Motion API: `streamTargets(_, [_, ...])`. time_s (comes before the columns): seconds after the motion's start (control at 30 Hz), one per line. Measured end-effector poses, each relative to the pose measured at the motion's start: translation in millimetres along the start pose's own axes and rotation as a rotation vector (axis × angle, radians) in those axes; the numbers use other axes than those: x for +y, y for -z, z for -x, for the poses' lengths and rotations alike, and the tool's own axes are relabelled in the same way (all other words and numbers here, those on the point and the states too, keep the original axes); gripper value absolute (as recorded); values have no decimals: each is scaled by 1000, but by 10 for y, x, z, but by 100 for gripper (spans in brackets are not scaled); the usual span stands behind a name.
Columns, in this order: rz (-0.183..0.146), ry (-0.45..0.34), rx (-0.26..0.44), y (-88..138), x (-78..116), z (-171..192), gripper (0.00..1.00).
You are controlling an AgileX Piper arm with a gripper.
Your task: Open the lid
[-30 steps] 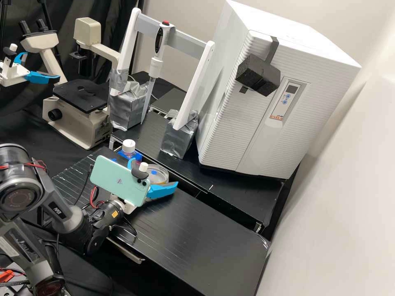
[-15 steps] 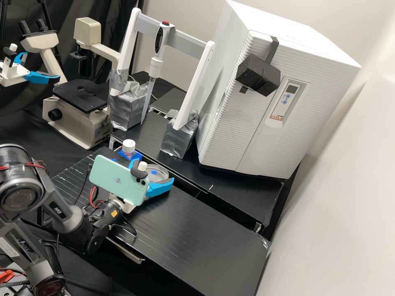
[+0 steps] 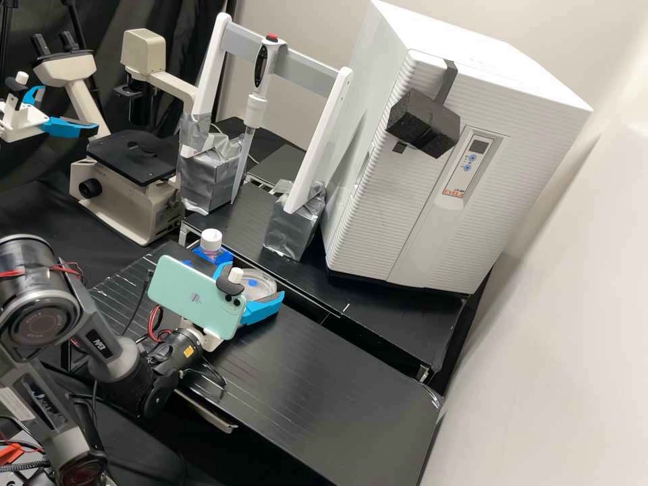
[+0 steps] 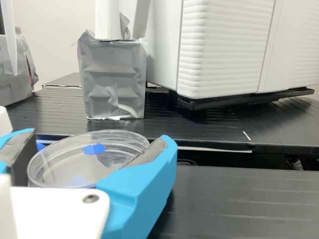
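Print marks the white cabinet's control panel point(image 3: 474, 160), and a small logo sits on the mint-green phone point(image 3: 192, 297) fixed at the gripper point(image 3: 250, 282). The high view shows a white-capped bottle point(image 3: 211, 241) near the dish; the wrist view shows the gripper clamped across the round clear lid point(image 4: 70, 164), above the black bench point(image 4: 239, 199), a blue mark point(image 4: 93, 149) visible within its rim.

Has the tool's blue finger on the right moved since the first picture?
Yes. In the high view, the tool's right blue finger has shifted left, away from the white mark on the raised black shelf, in toward the clear dish.
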Motion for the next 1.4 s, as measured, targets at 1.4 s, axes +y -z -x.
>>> streamTargets(1.4, [-207, -193, -164, -446, 592, 117, 0])
